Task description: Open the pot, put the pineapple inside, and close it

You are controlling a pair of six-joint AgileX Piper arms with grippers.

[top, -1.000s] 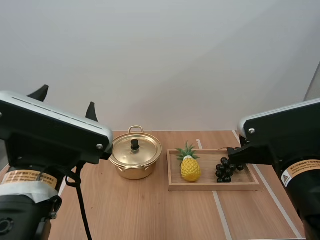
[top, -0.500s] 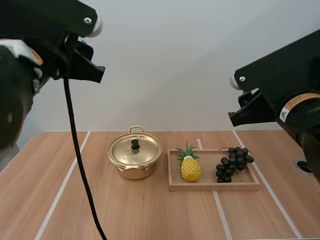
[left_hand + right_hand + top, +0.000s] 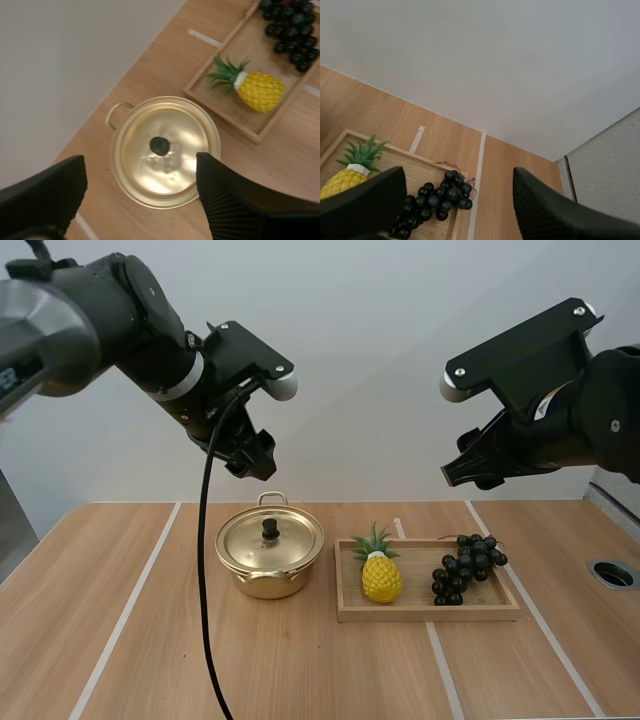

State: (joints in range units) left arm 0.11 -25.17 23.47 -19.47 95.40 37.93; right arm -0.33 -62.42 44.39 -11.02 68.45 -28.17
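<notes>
The gold pot (image 3: 268, 570) stands on the wooden tabletop (image 3: 300, 670) with its lid (image 3: 285, 540) seated flat on the rim and the black knob (image 3: 270, 530) at the lid's middle. One loop handle sticks out from the side of the pot toward the wall. Just beside the pot, on my right of it and not touching it, lies the wooden tray (image 3: 430, 616). The pineapple (image 3: 381, 577) lies on its side in the tray at the end nearest the pot, its green crown pointing toward the wall. A bunch of dark grapes (image 3: 465, 565) lies at the tray end farthest from the pot, apart from the pineapple. The left pincer (image 3: 140, 159) hangs in the air well above the pot. It is released, its two black fingers (image 3: 220, 200) spread wide with the ribbed inner faces turned to each other and nothing between them. In the left wrist view the lid and its knob show far below in the gap between them. The right pincer (image 3: 458, 172) is also released and bare, held high above the tray's grape end, well apart from the pot. Neither pincer touches the pot, the tray or the fruit.
</notes>
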